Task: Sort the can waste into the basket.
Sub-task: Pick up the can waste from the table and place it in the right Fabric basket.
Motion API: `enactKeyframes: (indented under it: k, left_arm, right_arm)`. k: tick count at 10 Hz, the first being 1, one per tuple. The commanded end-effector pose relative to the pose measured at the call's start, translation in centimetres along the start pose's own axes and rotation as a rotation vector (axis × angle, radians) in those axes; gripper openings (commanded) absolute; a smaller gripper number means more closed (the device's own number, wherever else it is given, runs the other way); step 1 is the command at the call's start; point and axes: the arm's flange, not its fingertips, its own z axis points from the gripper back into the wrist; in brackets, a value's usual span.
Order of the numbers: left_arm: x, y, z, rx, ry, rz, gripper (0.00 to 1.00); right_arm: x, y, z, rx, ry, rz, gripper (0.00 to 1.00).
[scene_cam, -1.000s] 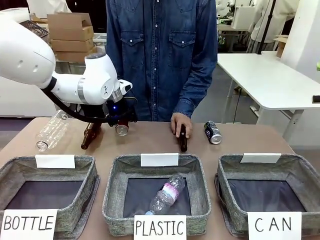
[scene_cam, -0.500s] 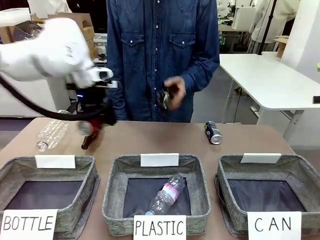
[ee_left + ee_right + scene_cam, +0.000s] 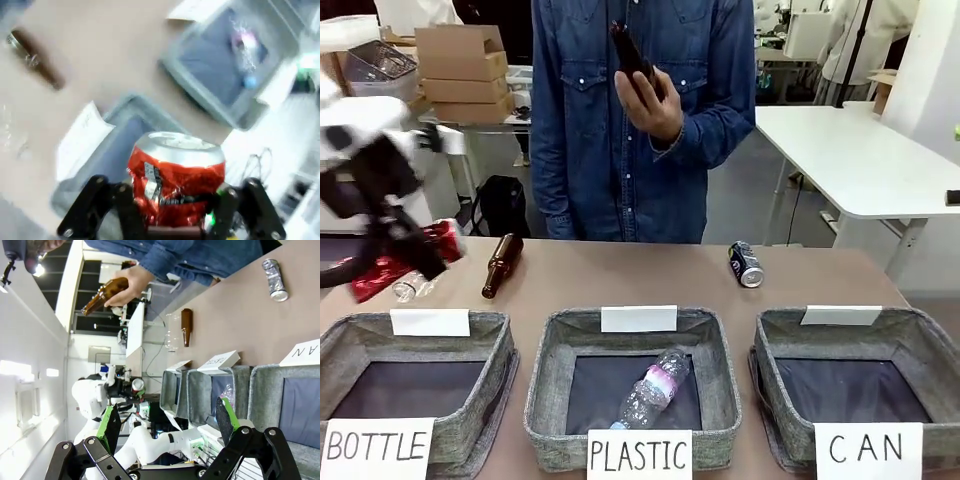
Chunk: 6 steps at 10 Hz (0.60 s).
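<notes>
- While the left gripper [image 3: 175, 212] keeps its fingers clenched on the crushed red can [image 3: 176, 182], it hangs in the air at the table's left end, near the BOTTLE basket [image 3: 380, 330], and is blurred in the front view.
- The CAN basket [image 3: 780, 335] stands at the right end, well apart from the held can, with the PLASTIC basket [image 3: 545, 390] between them. Its dark base shows no can yet.
- The black can [image 3: 746, 265] lies on its side on the table just beyond the CAN basket.
- The right gripper [image 3: 167, 425] has its fingers spread wide, with nothing between them.
- The person's hand [image 3: 655, 105] holds a brown bottle [image 3: 632, 55] at chest height.
- The step in hand looks like carrying the first can.
- The next move calls for a long crossing to the right, over the other two baskets.
- The grip should stay firm and let go only above the CAN basket.
- The black can would then remain, and it seems handier for the right arm.
</notes>
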Motion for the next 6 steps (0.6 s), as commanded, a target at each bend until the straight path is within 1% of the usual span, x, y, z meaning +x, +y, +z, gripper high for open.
enactKeyframes:
  k: [1,2,5,6]
  left_arm:
    - [-1.8,2.2,1.6,-0.291,-0.233,-0.138,0.06]
    - [0.0,0.0,0.0,0.0,0.0,0.0,0.06]
    - [0.0,0.0,0.0,0.0,0.0,0.0,0.06]
    - [-0.8,0.2,0.1,-0.038,-0.05,-0.041,0.06]
  right_arm:
    - [0.3,0.1,-0.2,0.025,-0.009,0.027,1.0]
    - [0.3,0.1,-0.2,0.025,-0.009,0.027,1.0]
    - [0.3,0.1,-0.2,0.025,-0.009,0.027,1.0]
    - [0.3,0.1,-0.2,0.025,-0.009,0.027,1.0]
